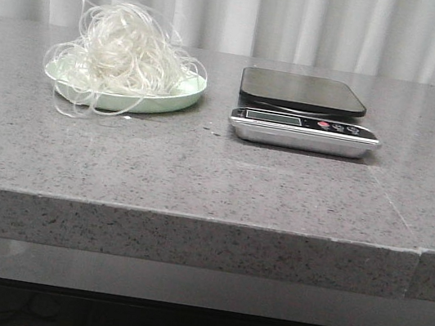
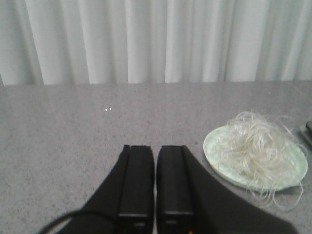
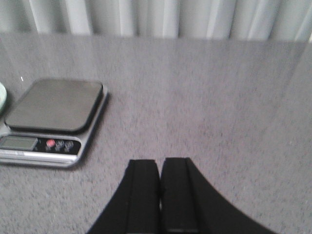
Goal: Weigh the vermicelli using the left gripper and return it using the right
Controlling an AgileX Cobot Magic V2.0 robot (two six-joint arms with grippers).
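The vermicelli (image 1: 127,54), a fluffy whitish tangle, lies heaped on a pale green plate (image 1: 180,97) at the back left of the grey table. It also shows in the left wrist view (image 2: 258,148) on the plate (image 2: 214,151). A kitchen scale (image 1: 302,110) with a black platform stands to the right of the plate and shows in the right wrist view (image 3: 48,119). My left gripper (image 2: 155,148) is shut and empty, apart from the plate. My right gripper (image 3: 160,162) is shut and empty, apart from the scale. Neither gripper shows in the front view.
The grey stone table (image 1: 199,177) has a front edge and a seam at the right (image 1: 419,249). A pale curtain (image 1: 242,10) hangs behind it.
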